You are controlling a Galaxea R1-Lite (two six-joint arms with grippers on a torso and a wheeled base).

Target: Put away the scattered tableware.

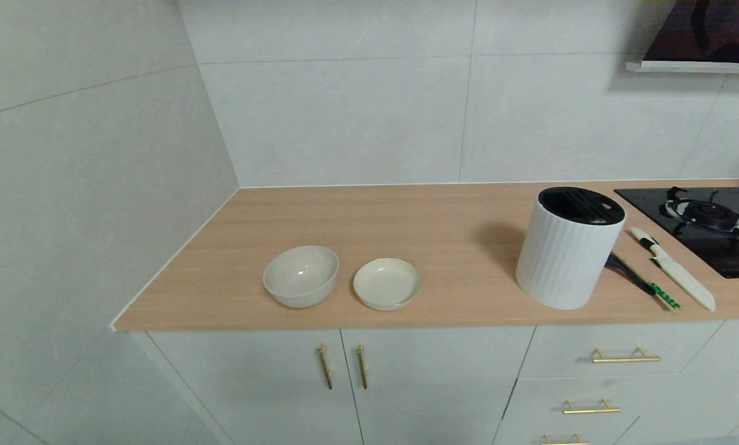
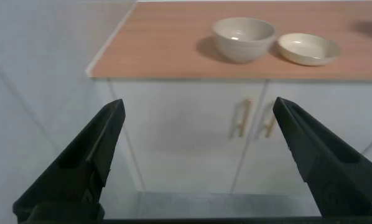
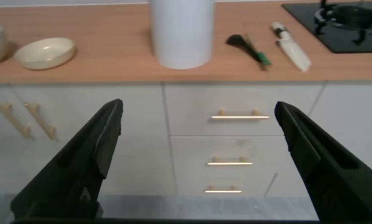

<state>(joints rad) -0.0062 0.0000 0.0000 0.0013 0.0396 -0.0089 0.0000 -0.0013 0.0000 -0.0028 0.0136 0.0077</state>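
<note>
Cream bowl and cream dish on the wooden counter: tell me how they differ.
The deep round cream bowl has tall, steep walls; the shallow round cream dish is low and nearly flat. The bowl lies nearer the corner wall, the dish nearer the white ribbed canister. Both stand upright, empty, side by side, apart.

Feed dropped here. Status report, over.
Left pincer open, right pincer open, both empty. Bowl, dish left of holder; knife, utensil right of it, all on counter. No obstruction seen.
</note>
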